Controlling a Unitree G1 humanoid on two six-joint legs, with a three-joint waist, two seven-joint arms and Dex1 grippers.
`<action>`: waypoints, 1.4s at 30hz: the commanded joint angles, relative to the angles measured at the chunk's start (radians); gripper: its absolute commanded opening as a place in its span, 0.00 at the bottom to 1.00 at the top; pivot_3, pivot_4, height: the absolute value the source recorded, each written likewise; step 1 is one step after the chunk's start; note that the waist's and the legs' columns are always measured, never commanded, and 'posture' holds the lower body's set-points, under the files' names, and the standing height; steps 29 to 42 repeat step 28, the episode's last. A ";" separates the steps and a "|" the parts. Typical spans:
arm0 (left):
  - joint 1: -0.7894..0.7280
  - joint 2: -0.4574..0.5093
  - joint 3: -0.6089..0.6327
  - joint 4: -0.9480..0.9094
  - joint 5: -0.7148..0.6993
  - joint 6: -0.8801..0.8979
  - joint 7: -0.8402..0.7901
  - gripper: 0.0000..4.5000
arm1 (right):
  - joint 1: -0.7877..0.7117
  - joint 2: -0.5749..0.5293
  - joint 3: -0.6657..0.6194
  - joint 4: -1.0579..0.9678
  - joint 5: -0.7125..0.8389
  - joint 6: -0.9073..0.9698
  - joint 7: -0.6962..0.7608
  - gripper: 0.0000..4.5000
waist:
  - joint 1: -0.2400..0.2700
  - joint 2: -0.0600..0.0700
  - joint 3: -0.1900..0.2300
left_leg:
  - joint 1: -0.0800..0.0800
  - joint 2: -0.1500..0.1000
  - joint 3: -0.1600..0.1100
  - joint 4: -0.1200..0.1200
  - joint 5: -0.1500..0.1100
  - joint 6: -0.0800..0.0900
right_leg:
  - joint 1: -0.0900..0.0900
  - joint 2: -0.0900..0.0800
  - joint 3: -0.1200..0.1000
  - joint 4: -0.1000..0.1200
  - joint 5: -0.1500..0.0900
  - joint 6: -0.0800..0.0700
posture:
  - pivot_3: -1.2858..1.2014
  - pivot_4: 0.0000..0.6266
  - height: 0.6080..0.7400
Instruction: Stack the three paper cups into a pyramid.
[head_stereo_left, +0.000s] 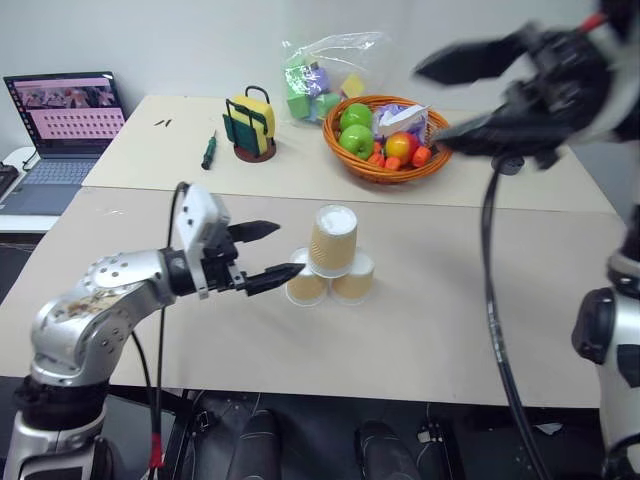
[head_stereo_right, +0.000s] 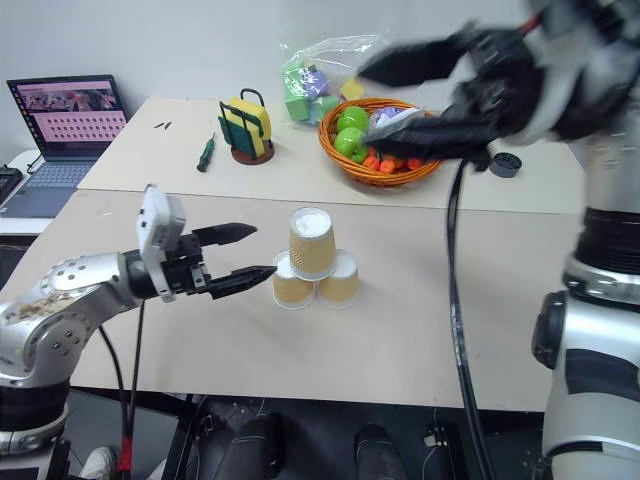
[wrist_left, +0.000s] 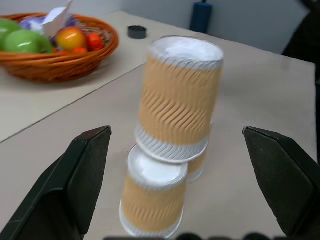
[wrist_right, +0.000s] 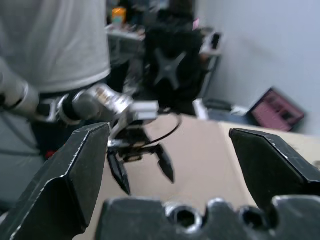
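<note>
- Left eye view shows the three paper cups (head_stereo_left: 330, 265) already standing as a pyramid (head_stereo_left: 331, 258) near the middle of the tabletop (head_stereo_left: 470, 320): two cups side by side, upside down, and one on top of them.
- The left gripper (head_stereo_left: 272, 252) is just beside the bottom cup on the robot's left. Its fingers are spread wide and hold nothing. One fingertip looks very close to that cup; I cannot tell if it touches.
- The right gripper (head_stereo_left: 452, 98) is high above the far edge of the tabletop, over the basket (head_stereo_left: 385, 165) of fruit. Its fingers are spread wide too, and they are empty.
- My guess: the stacking looks done, and this is the letting-go step. The next move needs both arms to pull away slowly, and the left one must not bump the bottom cup, or the stack could fall.
- Left wrist view shows something the eye views do not make clear: the top cup (wrist_left: 179, 100) leans a bit and sits partly off the near bottom cup (wrist_left: 152, 197).
- Right wrist view looks across at the left gripper from the other side, and at a person in a light shirt (wrist_right: 60, 40) standing past the tabletop.
</note>
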 joint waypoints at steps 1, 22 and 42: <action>0.134 0.038 0.190 -0.037 -0.012 0.021 0.056 1.00 | 0.174 -0.045 0.054 0.008 -0.258 -0.050 -0.331 1.00 | -0.011 -0.005 -0.003 | 0.002 0.000 0.000 0.000 0.000 0.000 | 0.001 0.000 0.000 0.000 0.000 -0.001 | 0.52 0.24 0.51; -0.041 -0.433 0.170 0.715 0.607 -0.684 0.801 1.00 | 0.726 0.324 0.039 0.100 -0.650 -0.467 -1.150 1.00 | 0.010 -0.004 -0.003 | -0.003 -0.002 0.000 0.003 0.001 0.000 | -0.002 -0.001 0.001 0.004 0.000 0.001 | 0.52 0.24 0.51; -0.073 -0.421 0.158 0.786 0.605 -0.746 0.767 1.00 | 0.733 0.352 0.018 0.107 -0.640 -0.484 -1.168 1.00 | 0.007 -0.004 -0.003 | -0.002 -0.002 0.000 0.003 0.001 -0.001 | -0.002 0.000 0.001 0.006 0.000 0.001 | 0.52 0.24 0.51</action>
